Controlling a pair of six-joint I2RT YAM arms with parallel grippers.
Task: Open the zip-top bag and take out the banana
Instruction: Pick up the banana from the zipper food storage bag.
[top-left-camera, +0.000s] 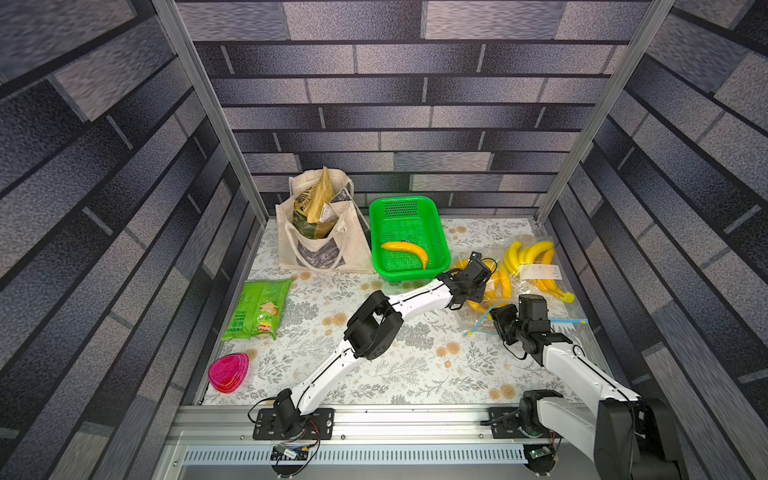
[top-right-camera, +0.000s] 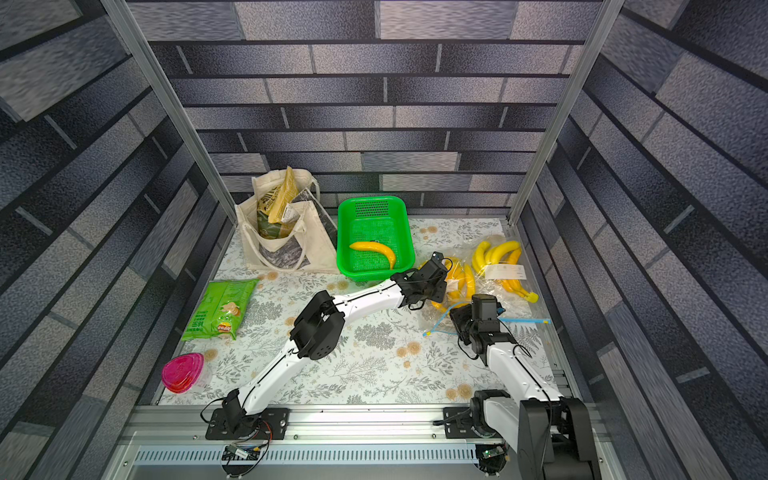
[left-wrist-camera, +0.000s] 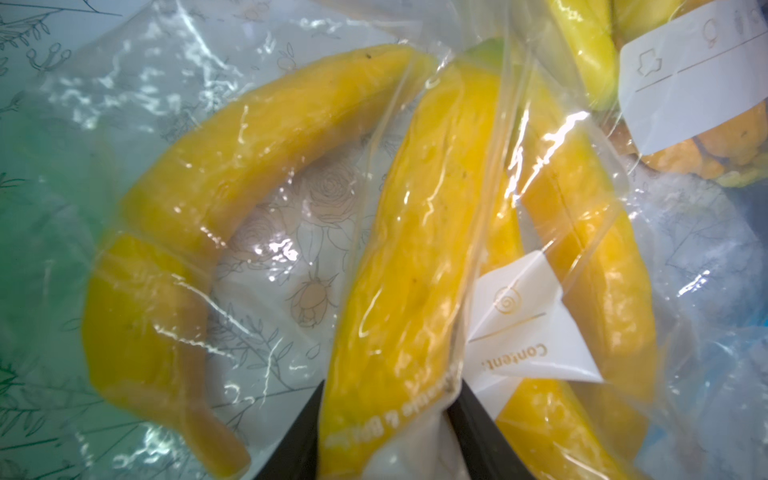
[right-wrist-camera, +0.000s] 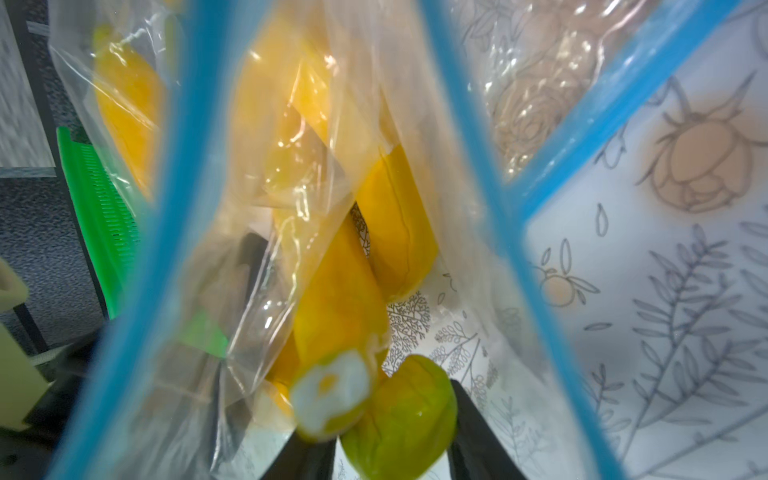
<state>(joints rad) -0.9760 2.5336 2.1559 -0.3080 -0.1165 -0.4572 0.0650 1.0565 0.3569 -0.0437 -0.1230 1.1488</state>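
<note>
So the zip-top bag (top-left-camera: 467, 316) lies right of centre in both top views, beside the green basket (top-left-camera: 403, 199), mouth gaping. Left gripper (left-wrist-camera: 392, 384) is half closed, pinching a banana (left-wrist-camera: 415, 249) through the plastic. Right gripper (right-wrist-camera: 390, 415) is inside the mouth, jaws flanking a green banana tip (right-wrist-camera: 407, 399); honestly can't tell if it's gripping.

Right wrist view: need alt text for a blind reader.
The camera looks through the open blue-edged mouth of a clear zip-top bag at yellow bananas inside; one banana's green end sits between the right gripper fingers. A green basket and floral table cover show beyond.
</note>
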